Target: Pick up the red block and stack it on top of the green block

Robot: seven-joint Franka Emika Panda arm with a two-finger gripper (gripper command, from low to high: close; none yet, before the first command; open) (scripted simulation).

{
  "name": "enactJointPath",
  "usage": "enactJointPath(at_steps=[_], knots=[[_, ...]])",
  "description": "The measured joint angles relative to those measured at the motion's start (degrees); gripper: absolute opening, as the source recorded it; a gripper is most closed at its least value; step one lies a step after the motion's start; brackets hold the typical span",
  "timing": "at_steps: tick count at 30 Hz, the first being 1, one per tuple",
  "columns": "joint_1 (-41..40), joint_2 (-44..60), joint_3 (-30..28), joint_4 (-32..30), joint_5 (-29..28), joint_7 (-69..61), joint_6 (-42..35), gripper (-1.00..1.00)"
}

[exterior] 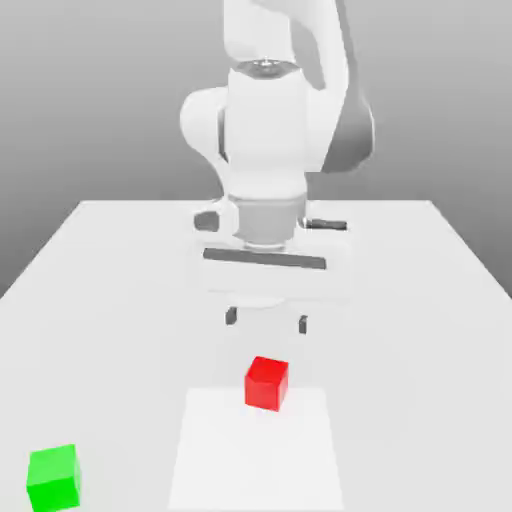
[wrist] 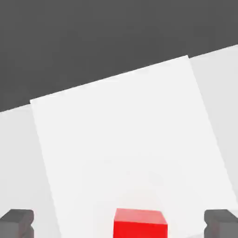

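Pale counter (exterior: 400, 300) | red cube (exterior: 267, 384): target, unstacked | green cube (exterior: 54, 479): well apart from it | end effector (exterior: 267, 321): wide open, empty, seemingly above it | step: approach; next likely align, descend, grasp

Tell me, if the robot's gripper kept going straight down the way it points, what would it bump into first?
Probably the red block: it sits between the two open fingers of the gripper. How far below it is, I can't tell exactly.
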Motion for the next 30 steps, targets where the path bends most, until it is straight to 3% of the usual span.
enactJointPath(at_steps=[6,7,14,22,30], knots=[[2.4,14.3,-3.6,0.6,-4.7,4.0,12.0,0.00],[3.1,15.6,-4.3,0.8,-4.9,4.3,13.1,-1.00],[3.1,15.6,-4.3,0.8,-5.1,4.5,13.2,-1.00],[2.6,0.6,-2.7,-1.3,-1.2,1.7,0.3,-1.00],[-5.9,5.7,-8.1,12.3,-6.0,4.3,-8.2,-1.00]])
